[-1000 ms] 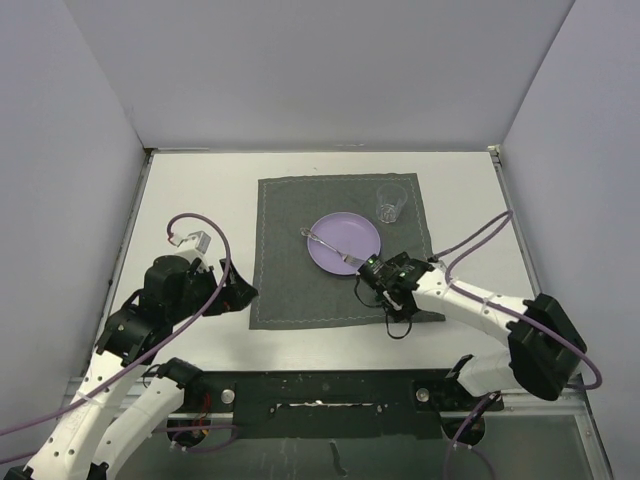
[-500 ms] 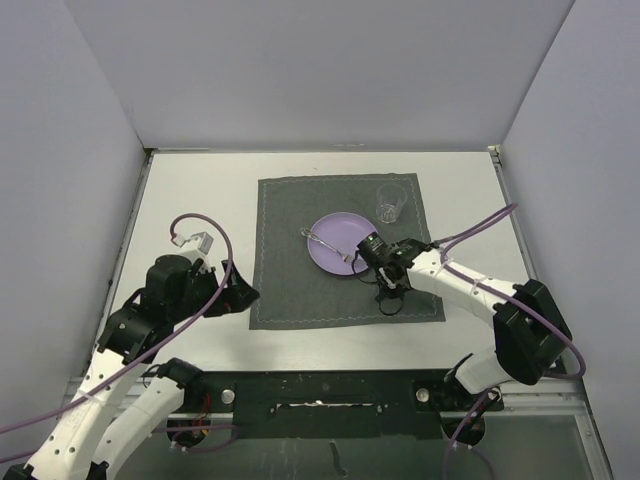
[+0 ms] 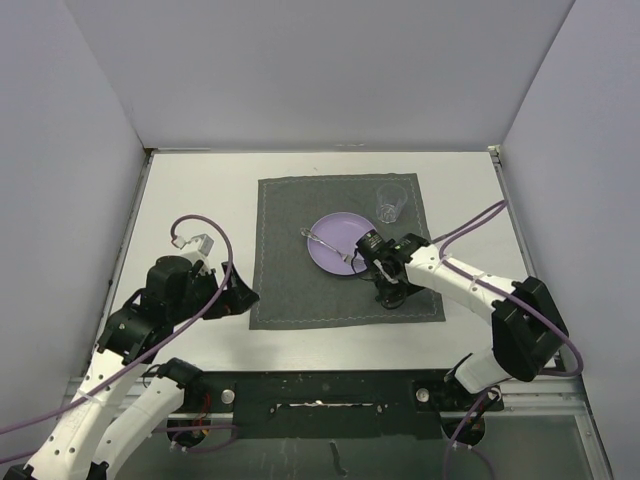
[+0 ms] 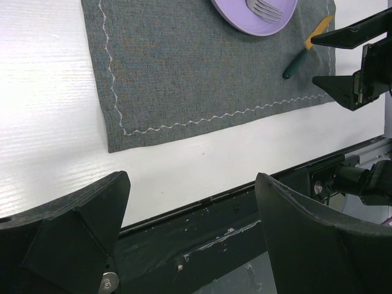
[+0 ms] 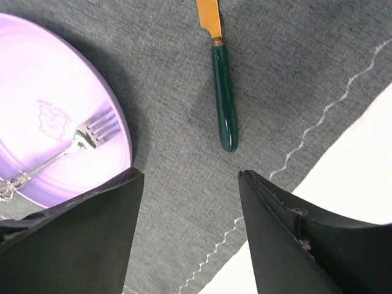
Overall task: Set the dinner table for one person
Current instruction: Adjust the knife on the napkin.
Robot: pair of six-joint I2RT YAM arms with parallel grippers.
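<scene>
Pale grey walls on three sides of the dinner table, a broad white surface with a metal rail along the near edge, filling most of the overhead view and carrying everything else. Laid across its middle, a dark grey placemat with wavy white stitching near the border.

On the placemat, near the middle, a round lilac plate with a silver fork resting across it, tines toward the near right. Just beyond the plate, at the far right corner of the placemat, a clear drinking glass, upright. Just beside the plate on its right, flat on the cloth, a knife with a dark green handle and a gold-coloured blade, handle toward the placemat's near edge, touching neither plate nor fork.

Right end effector low over the near right part of the placemat, fingers spread wide, nothing between them but cloth. Knife just ahead of the fingertips, not gripped. Height above the cloth hard to judge from the wrist view, probably just clear of it.

Left end effector just beside the placemat's near left corner, above bare white surface close to the front rail, fingers likewise spread wide and empty, well apart from plate and knife.
</scene>
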